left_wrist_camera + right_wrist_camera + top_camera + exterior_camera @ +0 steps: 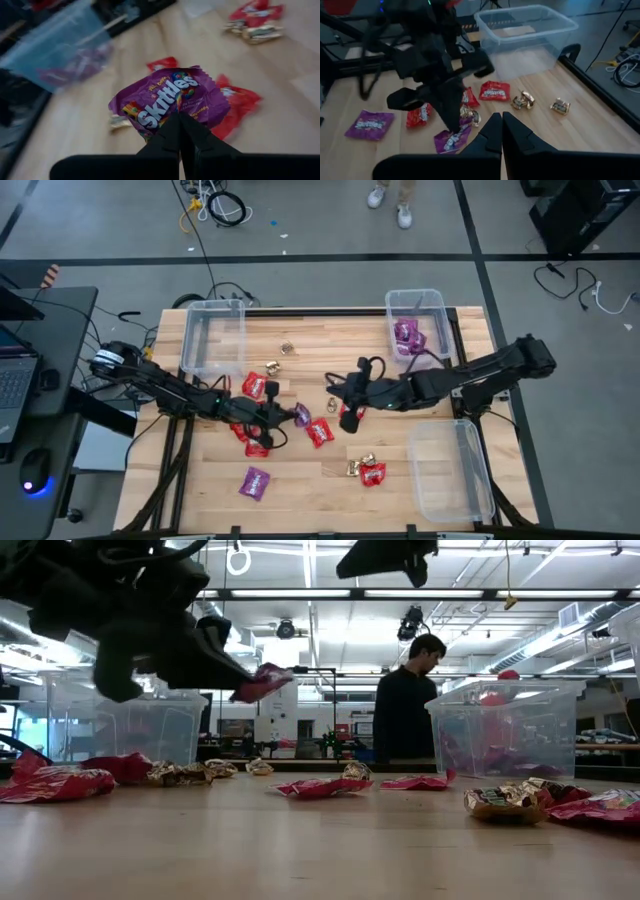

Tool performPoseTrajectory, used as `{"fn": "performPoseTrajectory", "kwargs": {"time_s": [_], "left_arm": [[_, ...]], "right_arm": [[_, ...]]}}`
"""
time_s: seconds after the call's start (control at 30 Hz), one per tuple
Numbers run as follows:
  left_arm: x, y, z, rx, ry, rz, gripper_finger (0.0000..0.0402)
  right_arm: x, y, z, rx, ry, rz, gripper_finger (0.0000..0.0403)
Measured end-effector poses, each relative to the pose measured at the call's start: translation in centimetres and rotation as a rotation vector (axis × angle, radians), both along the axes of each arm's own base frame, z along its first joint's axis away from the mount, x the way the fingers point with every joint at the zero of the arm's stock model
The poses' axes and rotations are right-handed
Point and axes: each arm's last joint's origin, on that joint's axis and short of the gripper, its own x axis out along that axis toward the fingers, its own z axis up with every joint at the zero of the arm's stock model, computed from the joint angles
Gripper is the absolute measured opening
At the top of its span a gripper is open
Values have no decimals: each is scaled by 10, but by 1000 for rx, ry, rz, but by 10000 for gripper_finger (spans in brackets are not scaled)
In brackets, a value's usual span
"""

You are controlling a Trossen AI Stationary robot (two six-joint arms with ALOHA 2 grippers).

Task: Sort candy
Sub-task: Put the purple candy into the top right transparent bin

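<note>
My left gripper [288, 415] is shut on a purple candy packet [170, 97] above the table's middle. The low view shows that packet [262, 682] well above the wood. To its right, my right gripper [501, 120] hovers shut with nothing showing between its fingers [347, 418]. Loose candy lies flat on the table: red packets [255, 387] [320, 430] [372, 473], a purple packet [254, 482], and gold pieces [333, 405] [287, 348] [355, 467]. My left gripper pinches the purple packet between its two fingers at one edge [175, 111]. The fingers come from the table's left, slanting a little downward. The packet sticks out beyond the fingertips, lifted clear of the table.
A clear bin [213, 335] stands at the far left. Another bin [440, 305] at the far right holds purple packets. A third bin [450, 470] stands near the right front edge. A person [405, 705] stands beyond the table's far side.
</note>
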Motion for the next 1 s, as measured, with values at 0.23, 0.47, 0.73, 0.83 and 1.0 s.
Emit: {"fn": "performPoseTrajectory", "kwargs": {"time_s": [0.23,0.47,0.73,0.83,1.0], "left_arm": [[6,4,11,147,-37,155,0],[13,3,24,236,-58,173,0],[18,2,32,244,-86,174,0],[18,2,34,252,-101,171,0],[19,2,37,245,-135,174,0]], "right_arm": [[14,3,-18,-1,25,1,17],[25,1,-30,-4,26,-13,71],[33,-1,-36,-6,3,-19,140],[33,-2,-36,1,-4,-24,160],[34,-3,-35,12,-21,-30,181]]}}
